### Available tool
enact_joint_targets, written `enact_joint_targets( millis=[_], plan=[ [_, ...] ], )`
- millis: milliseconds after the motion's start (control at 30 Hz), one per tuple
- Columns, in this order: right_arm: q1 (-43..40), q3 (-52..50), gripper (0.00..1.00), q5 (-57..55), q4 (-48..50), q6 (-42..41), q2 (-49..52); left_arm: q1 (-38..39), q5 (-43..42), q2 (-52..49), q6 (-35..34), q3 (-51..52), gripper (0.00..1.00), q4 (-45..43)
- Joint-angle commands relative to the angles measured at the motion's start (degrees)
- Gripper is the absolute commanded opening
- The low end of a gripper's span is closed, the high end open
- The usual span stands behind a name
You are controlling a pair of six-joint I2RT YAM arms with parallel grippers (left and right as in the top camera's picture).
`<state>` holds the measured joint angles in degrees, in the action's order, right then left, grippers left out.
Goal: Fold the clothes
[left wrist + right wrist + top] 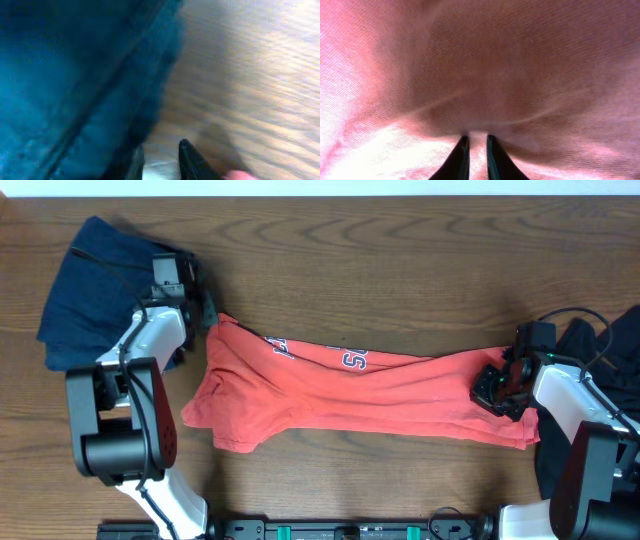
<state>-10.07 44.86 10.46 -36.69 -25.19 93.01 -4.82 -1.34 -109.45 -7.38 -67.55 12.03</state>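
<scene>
Brown wood-grain table. Coral-red cloth T-shirt with white-and-navy lettering lies at centre, bunched lengthwise, spanning 9 to 3 o'clock. Right gripper at shirt's 3 o'clock end, fingers slightly apart over coral cloth, creases radiating from tips. Left gripper at shirt's 10 o'clock corner, fingers slightly apart, gripping nothing. Navy cloth garment heaped at 10 o'clock. Black cloth garment at 3 o'clock edge.

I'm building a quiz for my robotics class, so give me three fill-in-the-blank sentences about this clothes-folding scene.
The right gripper is over the ___ T-shirt.
That T-shirt lies on a ___ table.
The navy garment lies beside the ___ arm.
Missing words: coral-red; wooden; left.
</scene>
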Motion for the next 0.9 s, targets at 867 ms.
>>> enact_joint_targets(
  millis=[867],
  plan=[
    [-0.48, -3.06, 0.28, -7.08, 0.46, -0.98, 4.94, 1.75, -7.28, -2.43, 32.98, -1.16, 0.37, 5.64]
  ],
)
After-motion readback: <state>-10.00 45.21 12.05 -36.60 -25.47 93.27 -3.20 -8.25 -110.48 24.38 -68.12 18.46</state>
